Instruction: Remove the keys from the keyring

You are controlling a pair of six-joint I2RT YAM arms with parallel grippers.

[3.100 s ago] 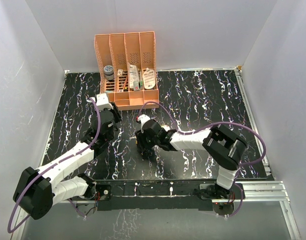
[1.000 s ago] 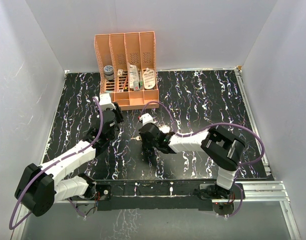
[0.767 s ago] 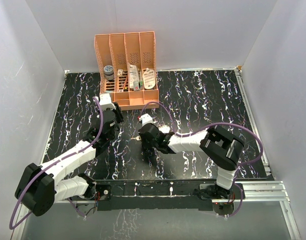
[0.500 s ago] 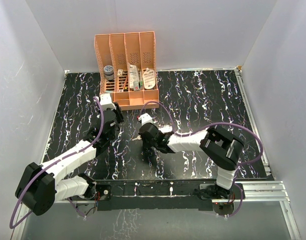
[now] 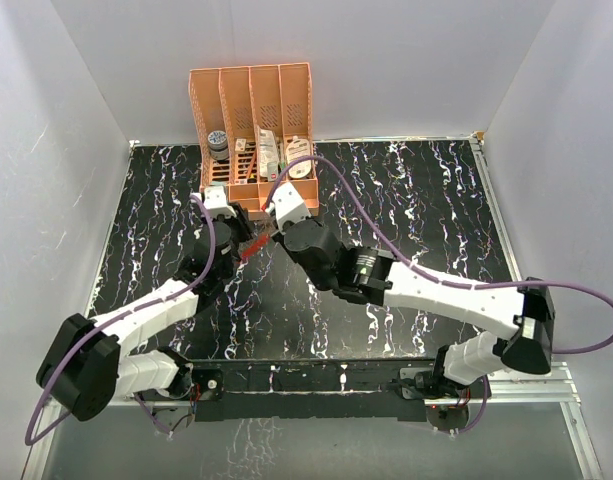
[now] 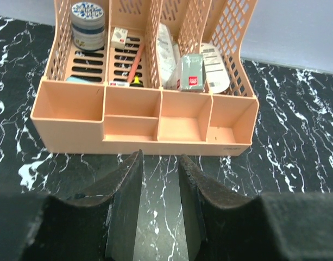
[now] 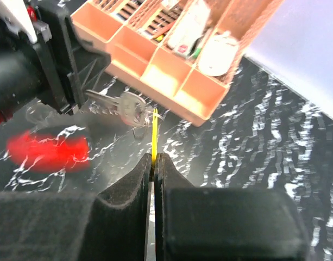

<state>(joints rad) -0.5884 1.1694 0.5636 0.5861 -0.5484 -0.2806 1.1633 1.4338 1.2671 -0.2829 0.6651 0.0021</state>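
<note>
rack (image 6: 128,142) before left gripper (image 6: 159,159), bare tabletop (image 5: 416,210) right

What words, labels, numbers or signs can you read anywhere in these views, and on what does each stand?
No text can be read in any view.
Round jar lid in the orange rack: blue print, too small to read.
Small white box: red mark, too small to read.
Grey-green box: red label, blurred.
White oval item: lines of dark print, too small to read.
</note>
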